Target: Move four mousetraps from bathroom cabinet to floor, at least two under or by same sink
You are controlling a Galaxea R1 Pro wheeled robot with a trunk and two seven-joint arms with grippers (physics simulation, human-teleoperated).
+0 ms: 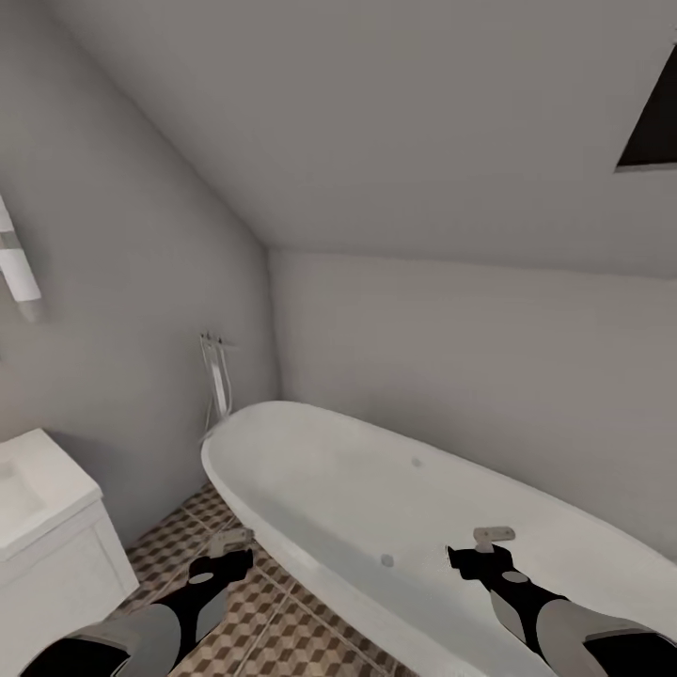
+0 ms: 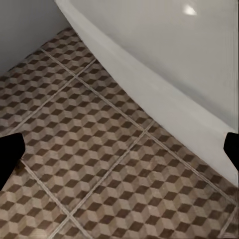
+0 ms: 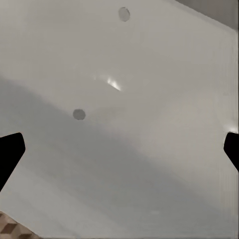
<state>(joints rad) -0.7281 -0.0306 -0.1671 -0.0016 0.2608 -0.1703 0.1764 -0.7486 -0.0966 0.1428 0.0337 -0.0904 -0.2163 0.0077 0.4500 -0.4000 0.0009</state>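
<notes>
No traps on the floor (image 1: 282, 630) in these pictures and none in either gripper, so by my judgement the task is at its start or between trips: the cabinet is yet to be reached, and all four traps are left to fetch and lay down, two by the sink; where the traps are I cannot tell

The left gripper (image 1: 224, 557) hangs above the cube-patterned tiles, jaws spread wide and empty, the tub (image 1: 395, 508) wall curving just beside it; the right gripper (image 1: 481, 550) hovers over the tub's white inside, likewise released and empty, with small round fittings (image 3: 79, 114) on the tub wall ahead of it

The sink (image 1: 28, 489), a white basin on a white vanity, stands beyond the left gripper on its outer side, near but apart; bare tile lies between them, a fair spot for two traps

The room is small, with grey walls and a sloped ceiling; a hand shower (image 1: 218, 376) hangs on the wall past the tub's end, and a dark skylight (image 1: 653, 122) is set high over the right arm
</notes>
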